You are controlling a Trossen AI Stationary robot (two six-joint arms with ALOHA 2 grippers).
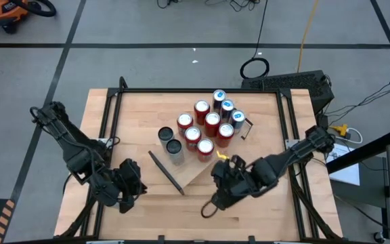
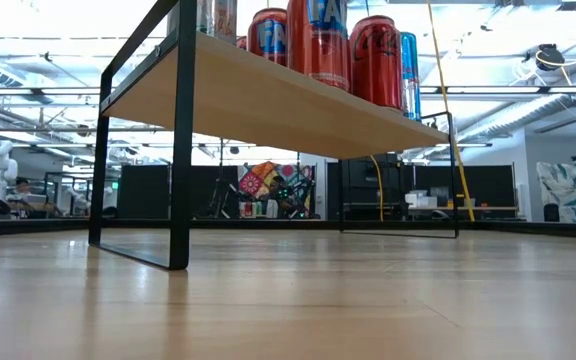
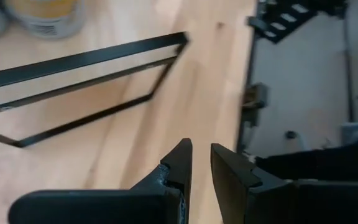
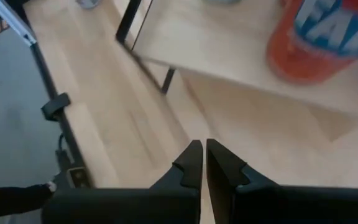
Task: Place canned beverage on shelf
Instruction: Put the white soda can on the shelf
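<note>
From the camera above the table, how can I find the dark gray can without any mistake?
Find the light-wood shelf that crosses the middle of the table, loaded with cans. Go to its end nearer the left arm, where two gray cans stand apart from the red cluster. The dark gray can is one of these two, which look alike with their dark tops.

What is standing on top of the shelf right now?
The shelf carries a cluster of cans: about six red cans, three blue cans and two grey-topped cans. Its far end is covered by cans; any labels facing away are hidden.
</note>
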